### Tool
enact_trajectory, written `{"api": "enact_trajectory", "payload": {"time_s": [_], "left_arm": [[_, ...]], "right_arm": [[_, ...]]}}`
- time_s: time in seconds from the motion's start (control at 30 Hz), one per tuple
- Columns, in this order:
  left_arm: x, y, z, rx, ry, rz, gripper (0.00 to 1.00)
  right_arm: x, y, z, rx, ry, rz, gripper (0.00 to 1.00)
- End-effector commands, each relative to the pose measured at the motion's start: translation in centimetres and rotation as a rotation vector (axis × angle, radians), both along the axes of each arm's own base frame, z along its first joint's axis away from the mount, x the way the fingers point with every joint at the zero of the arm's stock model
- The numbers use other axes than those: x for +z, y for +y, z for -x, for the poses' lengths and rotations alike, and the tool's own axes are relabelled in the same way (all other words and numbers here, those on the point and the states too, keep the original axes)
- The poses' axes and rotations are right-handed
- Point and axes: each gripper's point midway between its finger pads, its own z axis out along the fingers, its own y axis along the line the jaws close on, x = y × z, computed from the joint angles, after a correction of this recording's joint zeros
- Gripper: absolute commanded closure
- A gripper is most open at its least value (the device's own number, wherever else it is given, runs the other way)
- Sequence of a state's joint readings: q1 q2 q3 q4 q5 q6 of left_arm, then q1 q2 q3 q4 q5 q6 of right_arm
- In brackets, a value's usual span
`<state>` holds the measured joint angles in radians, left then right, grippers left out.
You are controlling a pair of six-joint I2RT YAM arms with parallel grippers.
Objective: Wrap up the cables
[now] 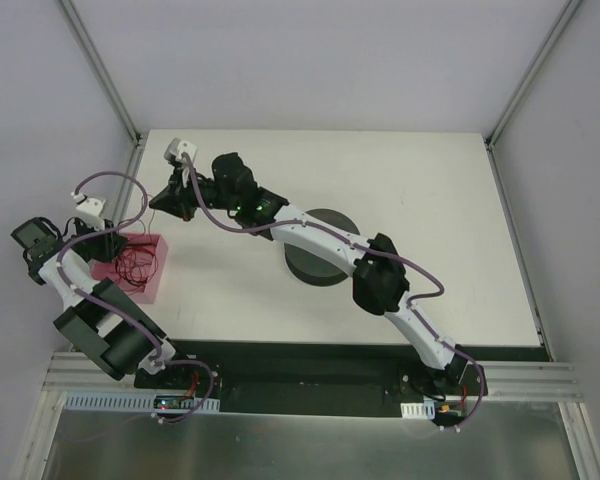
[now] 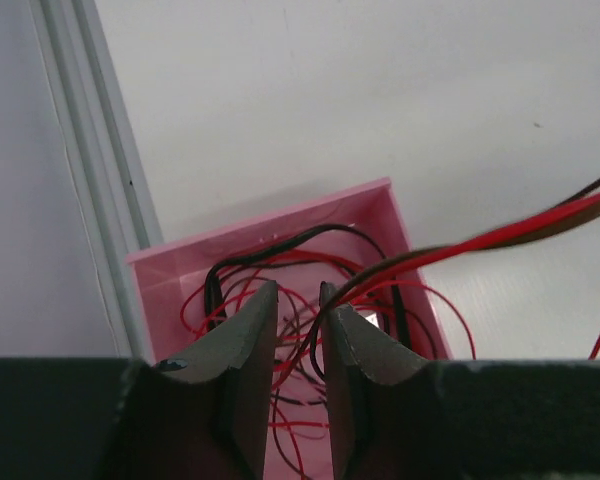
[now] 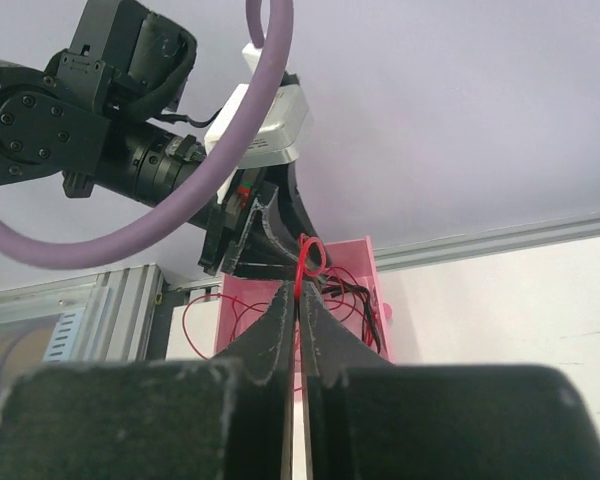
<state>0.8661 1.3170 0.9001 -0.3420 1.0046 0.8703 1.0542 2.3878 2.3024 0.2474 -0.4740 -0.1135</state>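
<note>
The cables are thin red and dark wires tangled in an open pink box at the table's left edge. My left gripper hangs over the box. In the left wrist view its fingers stand a little apart above the tangle in the box. A taut red and dark strand runs from the right across its right fingertip. My right gripper reaches far left. In its wrist view it is shut on a red wire loop in front of the box.
A black round disc lies mid-table under the right arm. An aluminium frame rail runs close along the box's left side. The left arm's wrist and purple cable sit to the left of the right gripper.
</note>
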Motion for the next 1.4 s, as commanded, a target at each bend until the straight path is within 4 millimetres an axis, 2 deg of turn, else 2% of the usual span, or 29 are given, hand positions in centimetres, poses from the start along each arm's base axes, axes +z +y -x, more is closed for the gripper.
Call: {"api": "enact_trajectory", "payload": {"time_s": [0.0,0.1,0.23,0.63,0.8,0.97,1.07,1.13,1.2,1.27,1.37], "left_arm": [[-1.6,0.8,0.9,0.004,0.038,-0.03,0.76],[-2.4,1.1,1.3,0.007,0.06,-0.037,0.78],[-2.9,2.0,1.6,0.031,0.072,-0.019,0.85],[-4.3,3.3,1.7,0.062,0.116,0.011,0.87],[-4.9,3.8,1.9,0.07,0.138,-0.003,0.87],[-4.9,4.4,2.1,0.089,0.148,-0.004,0.8],[-4.0,4.3,2.0,0.093,0.115,0.013,0.72],[-2.7,4.0,1.9,0.097,0.078,0.027,0.65],[-1.1,3.4,1.7,0.086,0.036,0.036,0.58],[1.2,2.5,1.7,0.075,-0.018,0.058,0.46],[4.5,0.9,1.9,0.044,-0.103,0.102,0.34]], "right_arm": [[9.4,-2.1,0.4,-0.017,-0.079,-0.168,1.0],[9.8,-2.2,0.1,-0.029,-0.087,-0.177,0.99],[11.4,-2.7,-0.6,-0.052,-0.102,-0.207,1.0],[15.8,-4.4,-1.9,-0.132,-0.135,-0.295,1.0],[17.0,-5.0,-2.2,-0.155,-0.14,-0.324,1.0],[18.2,-5.7,-2.7,-0.176,-0.144,-0.352,1.0],[18.2,-5.7,-2.6,-0.17,-0.143,-0.354,1.0],[17.7,-5.4,-2.5,-0.161,-0.138,-0.349,1.0],[17.5,-5.3,-2.4,-0.151,-0.13,-0.344,1.0],[17.4,-5.3,-2.3,-0.141,-0.128,-0.343,1.0],[17.2,-5.1,-2.1,-0.129,-0.121,-0.341,1.0]]}}
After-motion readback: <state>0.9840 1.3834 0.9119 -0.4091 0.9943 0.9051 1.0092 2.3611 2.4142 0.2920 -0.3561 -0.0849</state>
